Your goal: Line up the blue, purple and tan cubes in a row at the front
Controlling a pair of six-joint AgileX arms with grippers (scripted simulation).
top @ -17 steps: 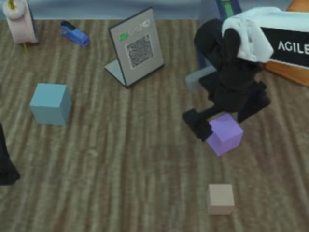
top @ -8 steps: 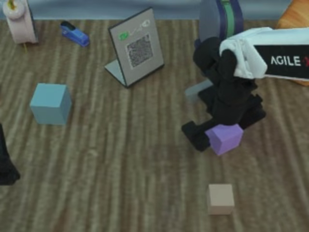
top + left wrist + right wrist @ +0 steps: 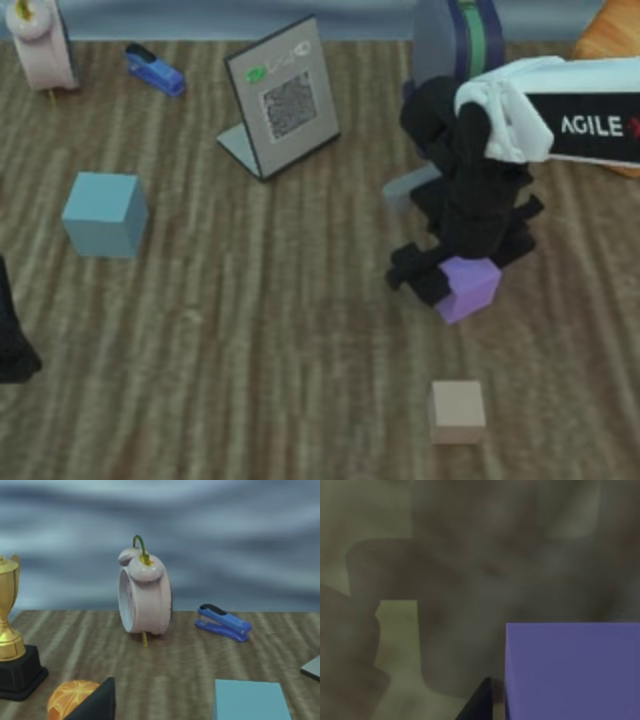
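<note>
Here the right hand (image 3: 462,262) is down on the purple cube (image 3: 468,288), its dark fingers clenched against the cube's sides. The cube sits turned, its edges skewed to the grain of the bench (image 3: 300,330), one corner pointing toward the front edge; being a cube, it has no long axis. In the right wrist view the purple cube (image 3: 572,670) fills the lower corner with a flat face toward the camera, and a dark fingertip (image 3: 479,702) sits just beside its edge.

Nearer the front than the hand, a little apart, lies the tan cube (image 3: 457,411), squared with the bench edges. The blue cube (image 3: 104,214) stands well away, across the bench on the left hand's side.

The white arm behind the right hand reads "AGILE" with part of an "X". Beyond the hand, toward the back, a tilted sign stand (image 3: 283,97) shows a square code pattern and a small green mark; its print is too small to read.

The left hand (image 3: 12,345) is parked at the bench's left edge; I cannot tell how its fingers stand.
</note>
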